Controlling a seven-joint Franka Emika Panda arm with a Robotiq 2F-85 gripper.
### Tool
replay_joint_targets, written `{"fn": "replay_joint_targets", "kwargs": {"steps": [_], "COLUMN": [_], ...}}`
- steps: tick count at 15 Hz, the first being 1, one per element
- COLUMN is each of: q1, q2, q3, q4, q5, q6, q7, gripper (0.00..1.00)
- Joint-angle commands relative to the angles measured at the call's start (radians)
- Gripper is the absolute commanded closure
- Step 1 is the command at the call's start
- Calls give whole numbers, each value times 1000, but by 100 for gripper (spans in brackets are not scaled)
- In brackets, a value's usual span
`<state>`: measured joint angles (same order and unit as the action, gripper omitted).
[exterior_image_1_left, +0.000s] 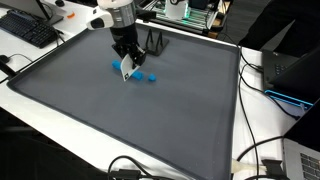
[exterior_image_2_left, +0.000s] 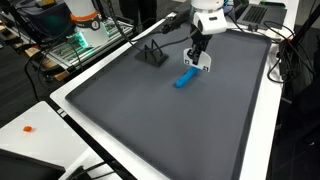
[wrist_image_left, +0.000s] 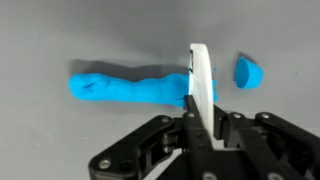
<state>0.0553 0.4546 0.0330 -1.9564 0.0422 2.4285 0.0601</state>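
One piece (wrist_image_left: 249, 72) lies at three o'clock of the roll (wrist_image_left: 128, 85); our end effector (wrist_image_left: 200, 122) clamps a blade (wrist_image_left: 200, 72), seemingly mid-cut; next calls for pressing straight down.

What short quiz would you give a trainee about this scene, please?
1. True or false: the gripper holds a white blade.
2. Relative to the blue roll, the small blue piece lies: A) on top of it, B) apart from it, on the mat, C) underneath it.
3. What colour is the mat?
Key: 1 true; 2 B; 3 dark grey.
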Motion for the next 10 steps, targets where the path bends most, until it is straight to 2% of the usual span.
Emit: {"fn": "replay_joint_targets", "kwargs": {"steps": [1,10], "q1": [26,38], "q2": [35,85], "q3": [-23,-26], "q4": [27,65], "q5": [-51,-72], "q6": [-7,-9], "q7": [37,52], "gripper": [98,98]}}
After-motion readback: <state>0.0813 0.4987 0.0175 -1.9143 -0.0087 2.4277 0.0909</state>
